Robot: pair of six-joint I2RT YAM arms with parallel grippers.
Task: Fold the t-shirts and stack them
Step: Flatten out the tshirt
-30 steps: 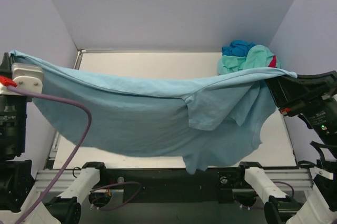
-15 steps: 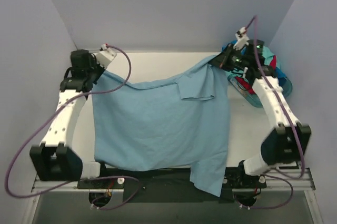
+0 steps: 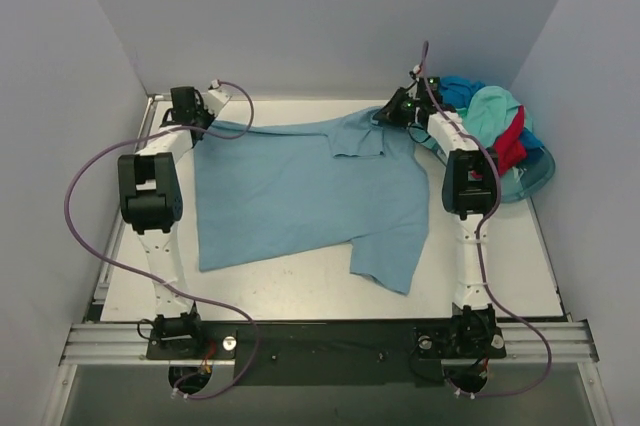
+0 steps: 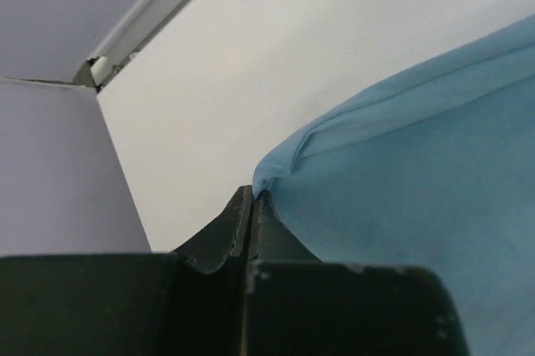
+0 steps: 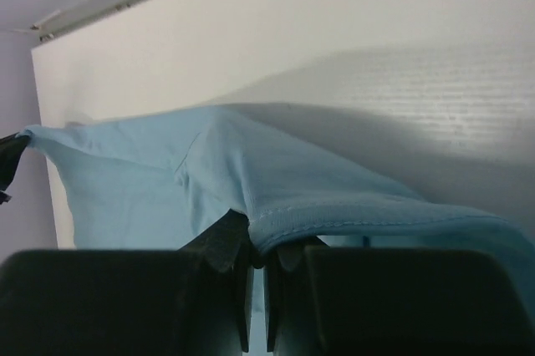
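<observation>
The light sky-blue t-shirt [image 3: 300, 196] lies spread on the white table, with its near right part sticking out toward the front. My left gripper [image 3: 197, 124] is shut on its far left corner, low at the table. In the left wrist view the jaws [image 4: 253, 201] pinch the shirt's edge [image 4: 418, 172]. My right gripper [image 3: 383, 116] is shut on the far right corner. In the right wrist view the hem [image 5: 351, 222] sits between the jaws [image 5: 261, 243]. Mint-green [image 3: 490, 108], red [image 3: 510, 141] and deeper blue [image 3: 455, 89] shirts are piled at the back right.
The pile sits in a translucent teal tub [image 3: 535, 171] at the back right corner, close to the right arm. Purple walls enclose the table on three sides. A metal rail [image 3: 320, 341] with both arm bases runs along the near edge.
Both arms have swung the shirt from hanging in the air down and toward the back of the table. It now lies flat, still held at both far corners.
</observation>
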